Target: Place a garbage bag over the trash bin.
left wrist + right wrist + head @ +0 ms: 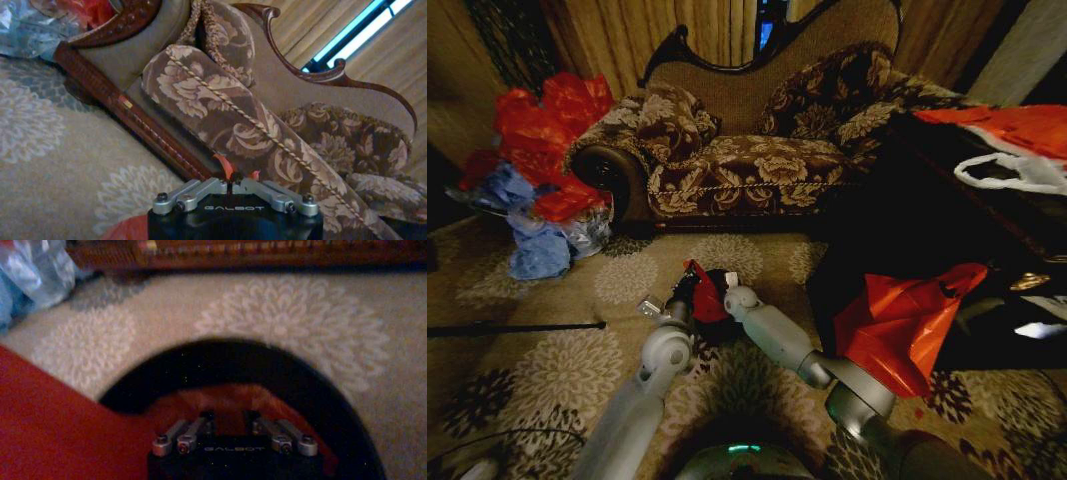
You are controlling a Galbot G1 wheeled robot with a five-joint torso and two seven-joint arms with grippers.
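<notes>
Floor: beige carpet (557,330) with large pale flower medallions and darker flower patches, running up to the sofa.

Sofa (757,150): carved dark wood frame, brown floral upholstery with cord piping, bolster cushions, standing against curtained walls. In the left wrist view a strip of bright window (360,30) shows between curtains behind the sofa back.

Left of the sofa arm, a heap of red and blue bags (532,170) lies on the carpet. On the right, a dark worktop (987,230) carries red and white bags; a larger orange-red bag (907,320) hangs off its near edge. A thin black rod (517,327) lies on the carpet at the left.

Garbage bag (707,295): deep red, glossy, bunched between the 2 end effectors, at the trash bin (720,282), which sits on the carpet in front of the sofa, mostly hidden by bag and arms.

Left end effector (230,186): fingers pressed together, pinching a thin sliver of the red plastic, sofa beyond it.

Right end effector (230,420): reaching into the mouth of the black bin (320,390), fingers slightly apart with red bag film in and beneath them; whether it grips the film, cannot tell. More red plastic fills that view's near corner.
</notes>
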